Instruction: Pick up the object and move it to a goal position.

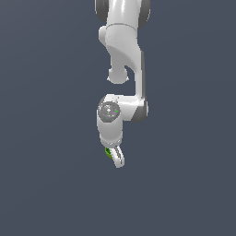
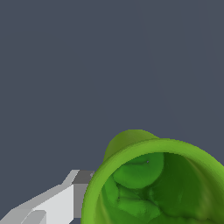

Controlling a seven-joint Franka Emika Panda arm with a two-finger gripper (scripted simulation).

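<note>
Cup (image 2: 148, 183) hollow mouth faces wrist camera, axis along claw (image 1: 115, 158); claw apparently pinching cup

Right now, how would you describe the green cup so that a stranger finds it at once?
Follow the white arm down to the hand at its lower end. The green cup peeks out beside the fingers, mostly hidden by them. It is the only bright green thing, and the wrist view shows its hollow, open top.

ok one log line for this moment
phase: at pickup | gripper: around green cup, closure unclear | cup: hollow top faces wrist camera
</note>
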